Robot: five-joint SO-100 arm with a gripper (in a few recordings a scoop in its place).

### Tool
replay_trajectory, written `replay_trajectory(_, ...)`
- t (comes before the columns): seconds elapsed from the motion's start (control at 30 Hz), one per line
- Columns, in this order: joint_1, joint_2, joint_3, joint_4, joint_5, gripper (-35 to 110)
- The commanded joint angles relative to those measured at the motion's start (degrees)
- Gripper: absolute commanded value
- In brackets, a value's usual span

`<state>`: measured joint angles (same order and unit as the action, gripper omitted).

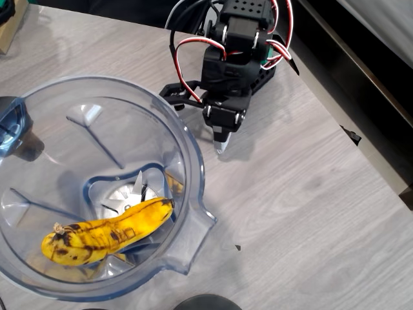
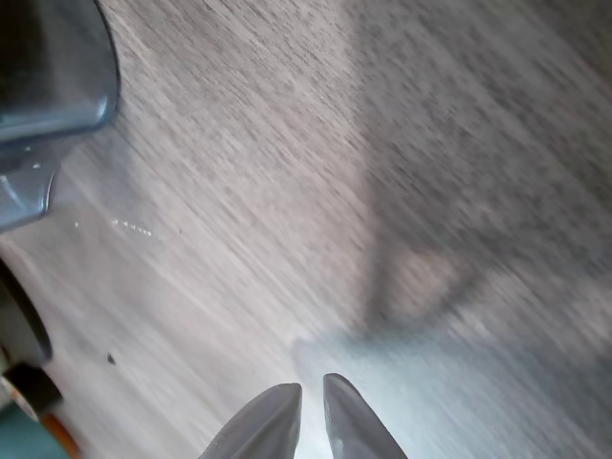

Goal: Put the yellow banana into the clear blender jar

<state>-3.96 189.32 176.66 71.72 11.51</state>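
Note:
The yellow banana (image 1: 106, 236), spotted with brown-black, lies inside the clear blender jar (image 1: 190, 165), resting across the silver blade at its bottom. The jar is large, round and bluish, with its spout toward the lower right of the overhead view. My gripper (image 1: 221, 145) hangs over bare table to the right of the jar's rim, apart from it, pointing down. In the wrist view my gripper (image 2: 311, 394) has its two grey fingertips nearly touching, with nothing between them, above blurred wood-grain table. The jar's edge (image 2: 57, 76) shows at the top left of that view.
The arm's black base with red and white cables (image 1: 239, 45) stands at the back of the grey wooden table (image 1: 303, 194). The table's right edge (image 1: 361, 139) runs diagonally. A dark round object (image 1: 206, 302) sits at the bottom edge, near the spout.

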Motion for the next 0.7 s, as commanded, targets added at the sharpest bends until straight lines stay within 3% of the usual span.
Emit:
replay_trajectory(0.0, -1.76, 1.85, 0.53, 0.18, -0.88, 0)
replay_trajectory(0.67, -0.97, 1.85, 0.53, 0.18, -0.70, 0)
